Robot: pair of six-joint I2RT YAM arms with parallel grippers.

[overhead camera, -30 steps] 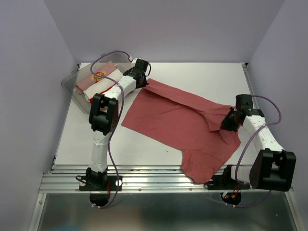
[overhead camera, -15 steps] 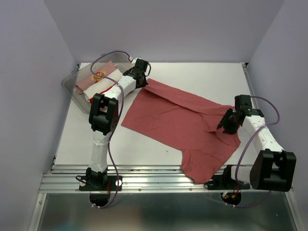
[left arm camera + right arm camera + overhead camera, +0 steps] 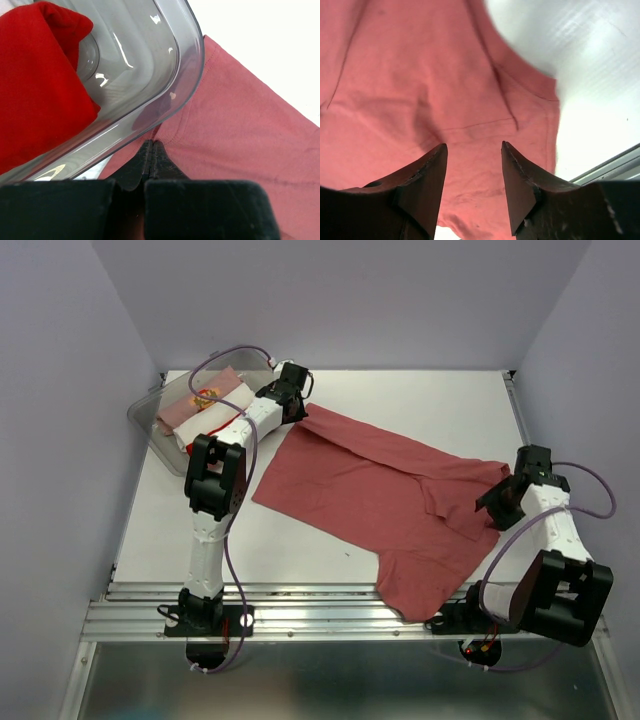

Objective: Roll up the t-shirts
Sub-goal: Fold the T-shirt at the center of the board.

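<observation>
A brick-red t-shirt [image 3: 370, 495] lies spread across the table, its fabric also filling the right wrist view [image 3: 420, 85]. My left gripper [image 3: 294, 410] sits at the shirt's far-left corner beside the bin. In the left wrist view its jaws [image 3: 151, 146] are pressed together on the shirt's hem [image 3: 235, 125]. My right gripper [image 3: 498, 504] hovers at the shirt's right edge. Its fingers [image 3: 473, 150] stand apart with nothing between them. Pale pink [image 3: 205, 395] and bright red [image 3: 40, 90] t-shirt bundles lie in the bin.
A clear plastic bin [image 3: 147, 423] stands at the table's far left, its rounded corner [image 3: 192, 75] overhanging the shirt's hem. Purple walls close in both sides and the back. A metal rail [image 3: 300, 605] runs along the near edge.
My right gripper has opened, let go of the shirt and pulled back to the right, toward its edge. The shirt's right side has dropped flatter. The left arm has not moved.
</observation>
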